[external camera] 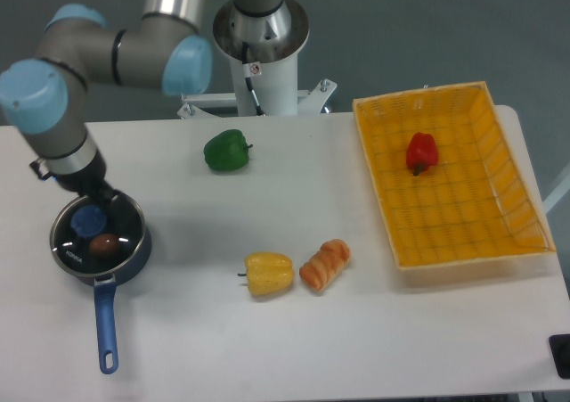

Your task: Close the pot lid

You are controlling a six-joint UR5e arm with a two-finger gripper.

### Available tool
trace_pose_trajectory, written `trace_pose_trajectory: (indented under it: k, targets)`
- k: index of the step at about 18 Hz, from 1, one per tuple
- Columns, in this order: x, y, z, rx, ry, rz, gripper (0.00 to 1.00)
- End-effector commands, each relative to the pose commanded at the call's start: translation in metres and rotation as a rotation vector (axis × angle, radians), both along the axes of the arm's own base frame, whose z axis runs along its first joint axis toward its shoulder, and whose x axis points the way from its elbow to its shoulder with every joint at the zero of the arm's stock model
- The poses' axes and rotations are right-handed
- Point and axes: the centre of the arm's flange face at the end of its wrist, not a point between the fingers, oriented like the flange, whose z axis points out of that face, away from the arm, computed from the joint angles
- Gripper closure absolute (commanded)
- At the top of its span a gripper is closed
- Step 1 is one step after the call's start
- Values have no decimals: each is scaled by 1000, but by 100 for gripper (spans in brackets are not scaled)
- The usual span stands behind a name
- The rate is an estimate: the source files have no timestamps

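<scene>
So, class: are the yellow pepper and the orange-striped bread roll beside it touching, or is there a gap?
Apart. The fixed camera shows a thin strip of white table between the yellow pepper and the orange-striped bread roll.
</scene>
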Motion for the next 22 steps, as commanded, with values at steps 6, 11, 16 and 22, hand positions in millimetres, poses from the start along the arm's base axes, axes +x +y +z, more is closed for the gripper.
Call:
trace_pose_trajectory:
  k: [6,11,16,22]
  targets:
    - [-120,-69,36,21,57,-138,0]
    - [-207,-122,37,2,76,-192,0]
    - [-261,-155,18,-18,54,-164,0]
    - [-313,-167,-17,-43,26,-241,0]
